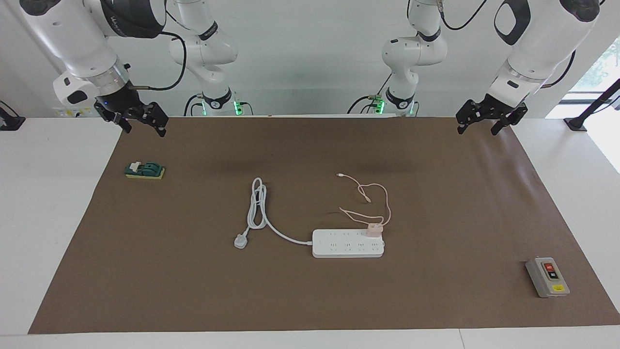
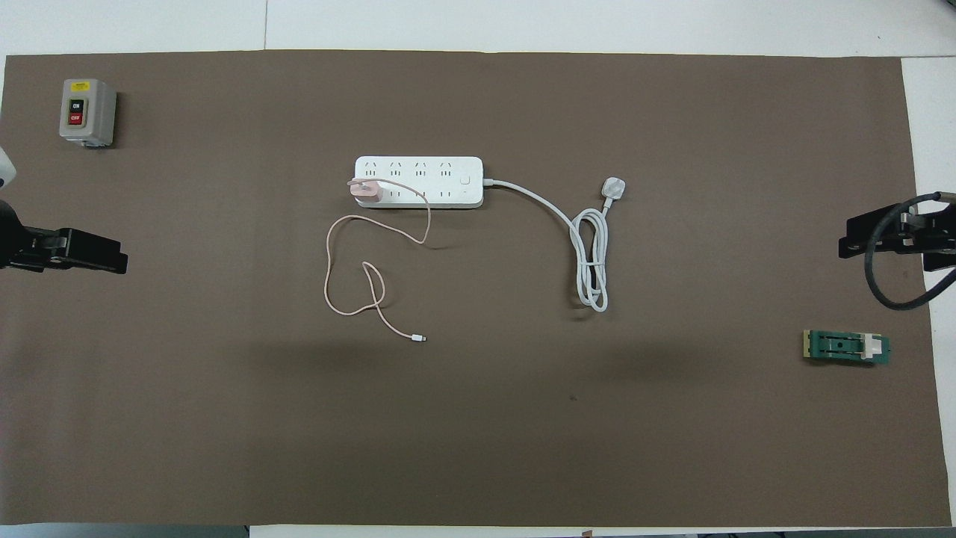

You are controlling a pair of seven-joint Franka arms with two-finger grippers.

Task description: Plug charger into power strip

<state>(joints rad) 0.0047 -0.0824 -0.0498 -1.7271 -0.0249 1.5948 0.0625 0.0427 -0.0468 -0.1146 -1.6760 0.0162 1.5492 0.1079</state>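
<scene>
The small pale pink cube charger (image 1: 374, 230) lies tipped at the end of the long flat white power strip (image 1: 348, 243), centre frame, prongs seemingly unseated; both jaws stand spread at upper corners, and its looped cable risks snagging.

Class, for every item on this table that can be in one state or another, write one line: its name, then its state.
Small pale pink cube charger: resting on the power strip at the left arm's end, whether plugged in cannot be told.
Long white power strip: flat on the mat, its white three-pin plug lying loose.
Grey box with red and black buttons: untouched.
Left end effector: open, empty, raised.
Right end effector: open, empty, waiting.
</scene>
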